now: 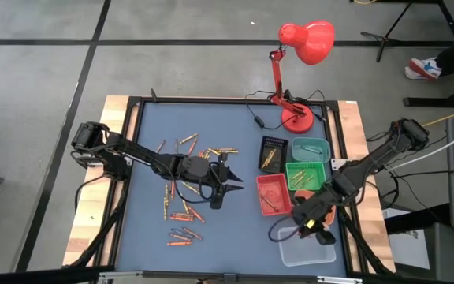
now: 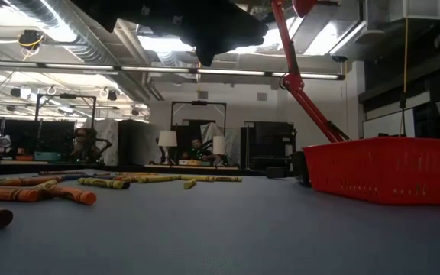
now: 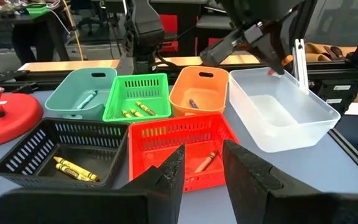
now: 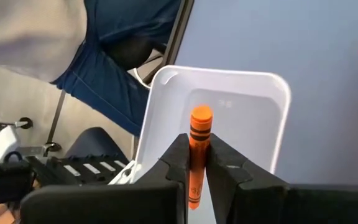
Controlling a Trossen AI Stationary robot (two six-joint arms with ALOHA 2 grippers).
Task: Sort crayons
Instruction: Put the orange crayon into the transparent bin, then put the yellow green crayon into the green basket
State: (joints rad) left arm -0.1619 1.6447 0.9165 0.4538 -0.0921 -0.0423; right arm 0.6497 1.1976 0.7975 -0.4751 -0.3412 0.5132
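Orange crayon (image 4: 199,155) pinched upright in the right claw (image 4: 196,163), poised over the clear tray (image 4: 257,93) for dropping; left claw (image 3: 201,163) gapes empty above the counter (image 1: 235,237).

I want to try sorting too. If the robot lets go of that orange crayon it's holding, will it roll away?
Probably not far. The orange crayon is round, so it could roll, but it sits between the right gripper fingers over the clear tray, whose walls should stop it. It looks stiff, and likely light.
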